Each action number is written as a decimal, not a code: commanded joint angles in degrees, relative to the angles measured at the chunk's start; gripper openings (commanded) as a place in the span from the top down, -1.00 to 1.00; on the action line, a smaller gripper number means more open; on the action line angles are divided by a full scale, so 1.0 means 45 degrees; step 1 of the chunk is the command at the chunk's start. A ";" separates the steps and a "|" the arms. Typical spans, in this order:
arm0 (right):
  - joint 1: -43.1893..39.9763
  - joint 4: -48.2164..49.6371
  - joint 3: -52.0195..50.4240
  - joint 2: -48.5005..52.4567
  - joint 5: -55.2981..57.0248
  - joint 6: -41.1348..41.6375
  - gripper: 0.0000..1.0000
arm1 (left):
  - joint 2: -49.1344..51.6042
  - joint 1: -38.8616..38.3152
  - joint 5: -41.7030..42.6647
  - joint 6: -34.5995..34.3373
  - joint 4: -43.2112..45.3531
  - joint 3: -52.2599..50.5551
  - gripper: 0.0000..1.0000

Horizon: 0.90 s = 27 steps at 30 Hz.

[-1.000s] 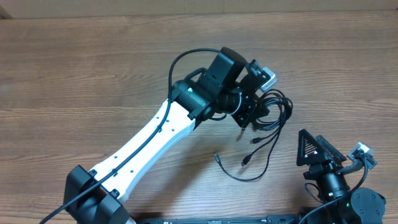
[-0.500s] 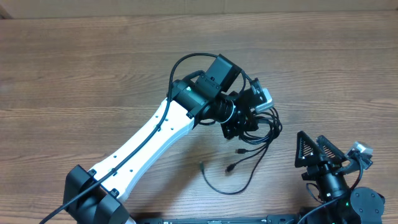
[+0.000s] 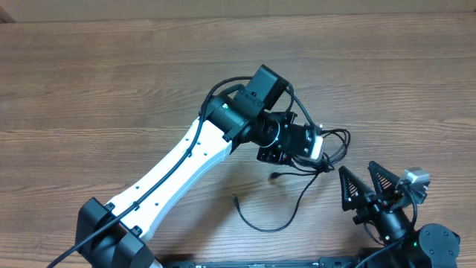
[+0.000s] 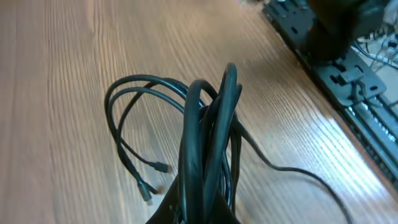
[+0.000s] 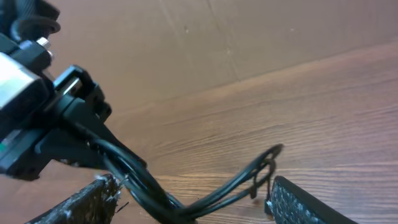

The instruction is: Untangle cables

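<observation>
The cables (image 3: pixel 328 164) are a bunch of thin black cords, lifted in loops to the right of the table's middle. My left gripper (image 3: pixel 314 147) is shut on the bunch. Loose tails with small plug tips (image 3: pixel 274 176) trail down to the wood. In the left wrist view the cables (image 4: pixel 208 124) rise from the left gripper's jaws (image 4: pixel 202 210). My right gripper (image 3: pixel 366 189) is open, just below and right of the bunch. In the right wrist view the cables (image 5: pixel 242 177) hang beyond the right gripper's spread fingers (image 5: pixel 193 190), not pinched.
The wooden table (image 3: pixel 111 82) runs wide to the left and back. The left arm's white link (image 3: pixel 178 164) crosses from the bottom left. The right arm's base (image 4: pixel 339 28) and a black rail (image 4: pixel 348 87) lie along the near edge.
My left gripper has swung toward the front with the cable bunch, dragging the tails along. My right gripper has turned and its fingers now face the hanging cables.
</observation>
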 commanded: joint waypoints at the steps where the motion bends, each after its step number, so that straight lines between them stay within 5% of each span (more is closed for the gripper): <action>1: 0.0039 0.0058 0.0068 -0.0039 -0.0831 -0.0957 -0.52 | -0.0583 -0.0039 0.1583 0.2992 0.0063 0.0170 0.92; 17: 0.0039 0.0102 0.0068 -0.0039 -0.1287 -0.1239 -0.38 | -0.0578 -0.0049 0.5115 0.3934 0.1268 0.0170 0.92; 27: 0.0039 0.0515 0.0068 -0.0039 -0.1234 -0.1015 -0.37 | -0.0578 -0.0049 0.3745 0.3895 0.0296 0.0170 0.92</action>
